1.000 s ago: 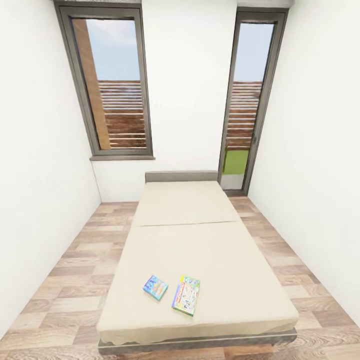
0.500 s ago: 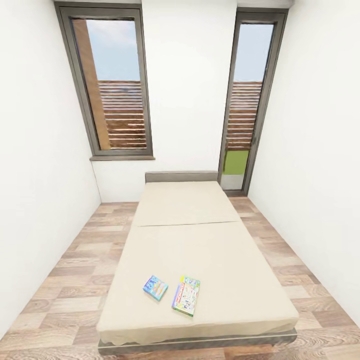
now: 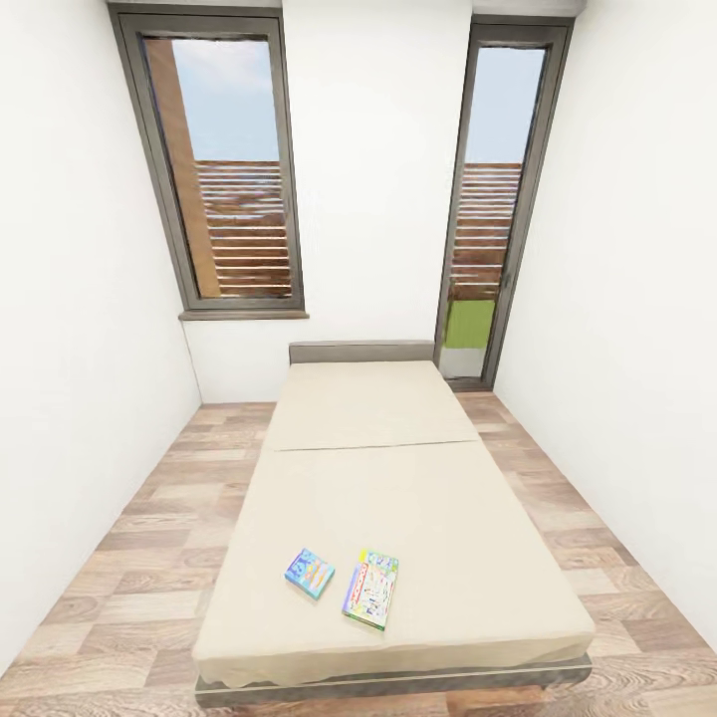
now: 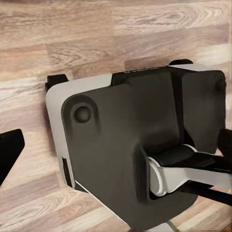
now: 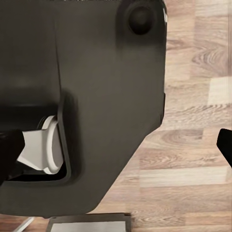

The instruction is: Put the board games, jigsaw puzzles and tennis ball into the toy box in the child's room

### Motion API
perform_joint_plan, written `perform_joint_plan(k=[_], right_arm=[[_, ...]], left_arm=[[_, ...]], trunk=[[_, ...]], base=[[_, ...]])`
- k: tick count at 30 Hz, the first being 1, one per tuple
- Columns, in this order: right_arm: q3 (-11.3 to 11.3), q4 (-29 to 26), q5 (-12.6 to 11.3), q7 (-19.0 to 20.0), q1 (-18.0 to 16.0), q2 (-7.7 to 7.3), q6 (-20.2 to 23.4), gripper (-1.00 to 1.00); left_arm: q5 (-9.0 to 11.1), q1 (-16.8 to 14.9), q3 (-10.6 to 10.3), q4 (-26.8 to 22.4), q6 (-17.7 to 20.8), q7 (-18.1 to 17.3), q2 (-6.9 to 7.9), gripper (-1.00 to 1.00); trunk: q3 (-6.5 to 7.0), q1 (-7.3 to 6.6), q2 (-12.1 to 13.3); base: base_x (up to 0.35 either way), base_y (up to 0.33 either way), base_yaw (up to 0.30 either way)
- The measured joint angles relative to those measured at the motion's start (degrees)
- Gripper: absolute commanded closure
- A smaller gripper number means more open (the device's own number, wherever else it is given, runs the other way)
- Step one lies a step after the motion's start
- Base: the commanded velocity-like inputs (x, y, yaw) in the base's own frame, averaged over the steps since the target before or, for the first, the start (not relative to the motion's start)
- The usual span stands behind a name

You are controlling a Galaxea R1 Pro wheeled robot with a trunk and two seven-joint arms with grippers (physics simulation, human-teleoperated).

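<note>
bed (image 3: 398, 498) fills the middle of the head view, long and low, with a plain beige cover, a thin dark grey frame and a grey headboard (image 3: 361, 352) at the far end by the wall. two board games lie flat on the near part of the bed, side by side and just apart. the small blue game (image 3: 310, 573) is the one more to the left, turned a bit crooked. the bigger green-edged game (image 3: 371, 589) with the white picture is just to its right, a little closer to the foot of the bed. nothing is on top of either box, and both boxes are shut. the child's room has white walls (image 3: 70, 349), a wood-plank floor (image 3: 139, 558) on both sides of the bed, and two tall grey-framed windows: the left window (image 3: 224, 164) sits above a sill, and the right window (image 3: 493, 209) reaches down near the floor. brown slats and blue sky show through the glass. in the left wrist view a big dark grey and white part of the robot (image 4: 130, 154) hangs over the wood floor (image 4: 96, 34), and a black tip (image 4: 9, 152) pokes in at the edge. in the right wrist view a dark robot part (image 5: 82, 96) covers much of the floor (image 5: 193, 145), with a black tip (image 5: 225, 145) at the edge. i cannot tell if the left pincer or the right pincer is open or closed.
</note>
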Motion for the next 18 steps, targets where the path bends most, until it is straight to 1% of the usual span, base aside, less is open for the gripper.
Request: perform_joint_plan(k=[2,7,8,9,10,11,13,14,16,17,18], right_arm=[[0.0,0.0,0.0,0.0,0.0,-0.03,0.0,-1.0],[-0.1,0.0,0.0,0.0,-0.1,-0.11,0.0,-1.0],[-0.1,0.0,-0.1,0.0,-0.1,-0.15,-0.3,-1.0],[-0.1,0.0,-0.2,0.0,-0.1,-0.17,-0.5,-1.0],[-0.1,0.0,-0.6,0.1,-0.1,-0.22,-1.3,-1.0],[-0.1,0.0,-0.8,0.1,-0.1,-0.24,-2.0,-1.0],[-0.1,-0.1,-2.5,0.3,-0.2,-0.29,-5.8,-1.0],[-0.1,-0.1,-3.0,0.4,-0.3,-0.3,-6.9,-1.0],[0.0,-0.1,-4.8,0.5,-0.4,-0.31,-10.6,-1.0],[0.0,-0.1,-5.2,0.5,-0.4,-0.32,-11.3,-1.0],[0.0,-0.1,-5.6,0.5,-0.5,-0.32,-12.2,-1.0]], left_arm=[[0.0,0.0,0.0,-1.9,1.3,-2.0,1.09,-1.0],[0.0,0.0,0.1,-3.5,2.0,-3.5,2.83,-1.0],[0.1,0.0,0.2,-4.1,2.0,-3.9,3.52,-1.0],[0.1,0.0,0.2,-4.4,2.0,-4.1,3.88,-1.0],[0.2,0.0,0.2,-5.0,2.0,-4.7,4.74,-1.0],[0.3,0.0,0.2,-5.4,2.0,-5.3,5.23,-1.0],[0.3,0.0,0.4,-7.0,2.3,-8.6,7.19,-1.0],[0.3,0.0,0.4,-7.4,2.4,-9.8,7.65,-1.0],[0.4,0.0,0.5,-9.8,3.4,-14.7,9.17,-1.0],[0.4,0.0,0.5,-10.6,3.8,-16.0,9.54,-1.0],[0.4,0.0,0.5,-12.3,4.9,-18.3,10.23,-1.0]], trunk=[[0.0,0.0,0.0],[0.0,0.0,0.0],[0.0,0.0,0.0],[0.0,0.0,0.0],[0.0,0.0,0.0],[0.0,0.0,0.0],[0.01,0.0,0.0],[0.01,0.0,0.0],[0.01,0.0,0.0],[0.01,0.0,0.0],[0.01,0.0,0.0]], base=[[0.0,0.0,0.0],[0.0,0.0,0.0],[0.0,0.0,0.0],[0.0,0.0,0.0],[0.0,0.0,0.0],[0.0,0.0,0.0],[0.0,0.0,0.0],[0.0,0.0,0.0],[0.0,0.0,0.0],[0.0,0.0,0.0],[0.0,0.0,0.0]])
